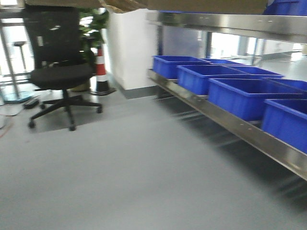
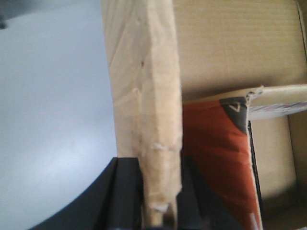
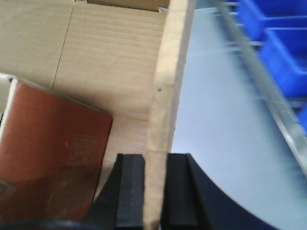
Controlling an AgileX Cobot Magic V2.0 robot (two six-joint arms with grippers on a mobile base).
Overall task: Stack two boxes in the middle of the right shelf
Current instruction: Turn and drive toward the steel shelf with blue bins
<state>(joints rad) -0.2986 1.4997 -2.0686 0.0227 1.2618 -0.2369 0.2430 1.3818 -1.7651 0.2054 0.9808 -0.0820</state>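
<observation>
**Front view.** The picture is blurred. A strip of brown cardboard, judged to be the carried box (image 1: 206, 5), runs along the top edge. The upper steel shelf (image 1: 225, 23), taken as the target, sits just beneath it in the frame. No box rests on that shelf as far as shown. The lower shelf (image 1: 230, 122) is filled with blue bins (image 1: 244, 96), so it offers no room. An office chair (image 1: 60, 72) and a traffic cone (image 1: 101, 72) stand well apart to the left, clear of the shelving.

**Left wrist view.** The left tool (image 2: 160, 196) is clamped tight on one side wall (image 2: 144, 72) of the box, with one jaw on each face. An orange packet (image 2: 211, 153) lies inside.

**Right wrist view.** The right tool (image 3: 154, 187) pinches the opposite wall (image 3: 170, 72) the same way. A red-brown flat pack (image 3: 53, 153) lies inside, and the bins are near on the right.

**Progress.** This is judged to be the transport stage. Placing and stacking remain to be done. A second box cannot be identified.
</observation>
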